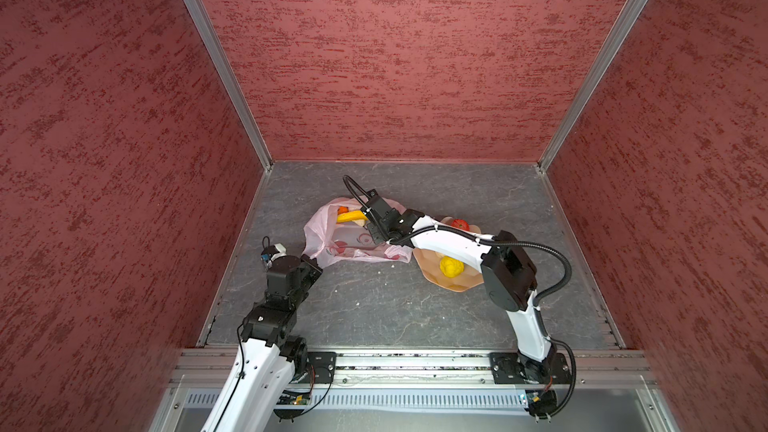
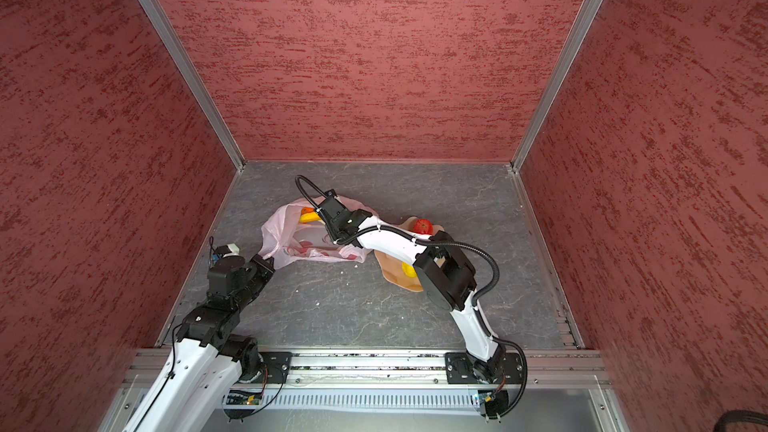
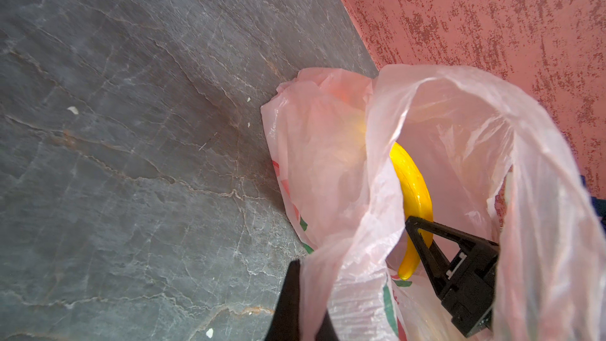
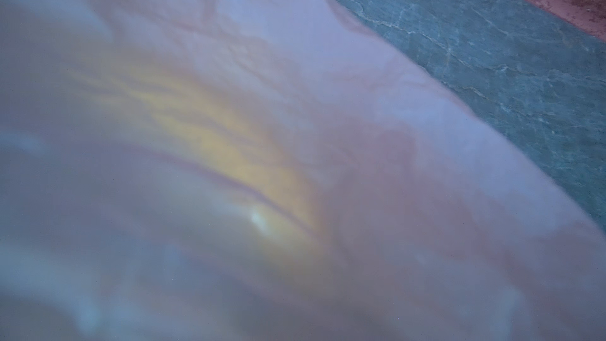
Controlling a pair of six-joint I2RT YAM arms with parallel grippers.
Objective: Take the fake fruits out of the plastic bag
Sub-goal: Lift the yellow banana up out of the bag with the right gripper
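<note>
Currently: plastic bag (image 1: 345,245), left-ctr desk (image 1: 374,309), mouth open, banana (image 1: 348,216) + orange fruit (image 1: 342,209) inside. L gripper (image 1: 313,261) pinching bag's near corner. R gripper (image 3: 414,228) inside mouth, narrow on banana. Plate (image 1: 432,277) abuts bag on R-arm side, w/ red fruit (image 1: 460,224), bumpy yellow fruit (image 1: 451,266). Desk front: open room.

Grey veined tabletop (image 1: 374,305): pink plastic bag (image 1: 324,234) just beside tan plate (image 1: 432,274); few white specks (image 3: 72,109).
</note>
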